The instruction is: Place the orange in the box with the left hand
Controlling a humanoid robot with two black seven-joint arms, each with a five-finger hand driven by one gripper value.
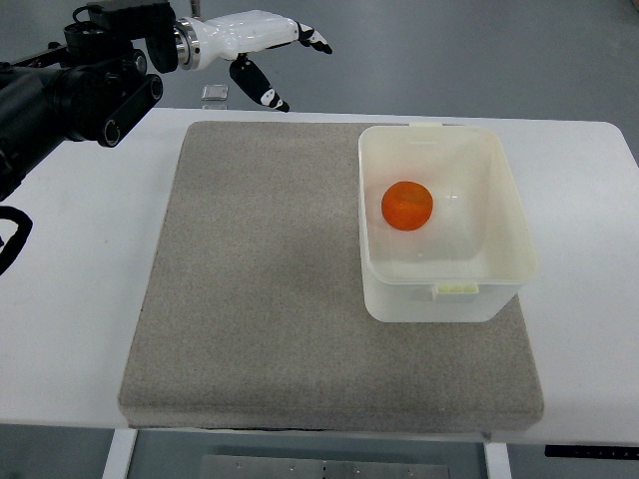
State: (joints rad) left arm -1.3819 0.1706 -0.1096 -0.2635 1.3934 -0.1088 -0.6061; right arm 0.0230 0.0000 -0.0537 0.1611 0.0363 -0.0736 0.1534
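Now orange (pixel 406 205) sits inside box (pixel 499 200).

Single top view, steep downward from robot's side, whole table (pixel 90 299) framed.

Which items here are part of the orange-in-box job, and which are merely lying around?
Job: orange, already inside the white box; left hand, open, raised beyond the table's far edge.
Lying about: grey mat; white table; small clear object beyond the mat.

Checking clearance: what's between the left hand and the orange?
In the top view, bare grey mat and the white box's near-left wall lie between the open left hand and the orange, which sits inside the box.
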